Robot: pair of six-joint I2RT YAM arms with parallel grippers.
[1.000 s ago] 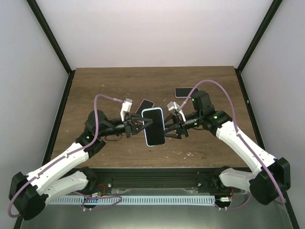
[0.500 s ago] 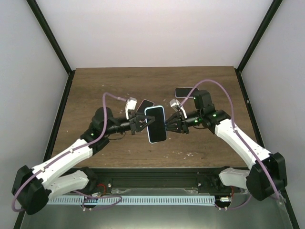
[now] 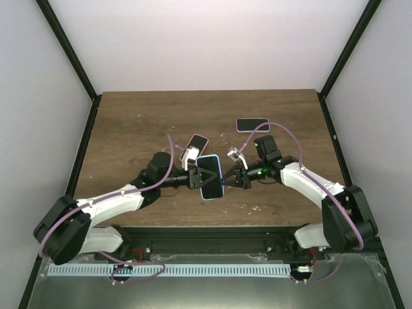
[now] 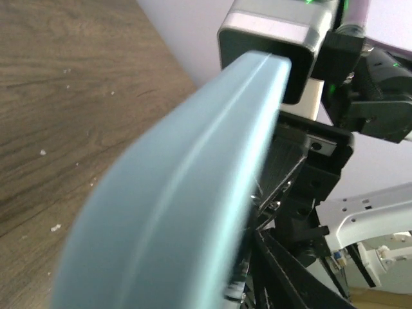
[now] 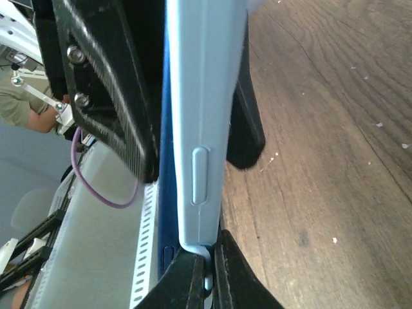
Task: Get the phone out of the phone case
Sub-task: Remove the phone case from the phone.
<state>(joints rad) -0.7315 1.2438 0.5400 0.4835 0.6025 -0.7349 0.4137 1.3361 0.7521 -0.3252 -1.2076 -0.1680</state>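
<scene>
Right pincer clamped tight on one edge of phone case, phone seated inside, held above surface near front-edge middle. Left pincer at opposite edge; it's partly open.

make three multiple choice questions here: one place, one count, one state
1. Where is the phone in its case? A in a box B between the left gripper and right gripper C on the arm bases
2. How many phones lie on the table? A none B four C two
3. The right gripper is A shut on the case B wide open C out of view
Answers: B, a gripper sits at each side; C, a nearer phone and a farther phone; A, its fingers pinch the case edge.
</scene>
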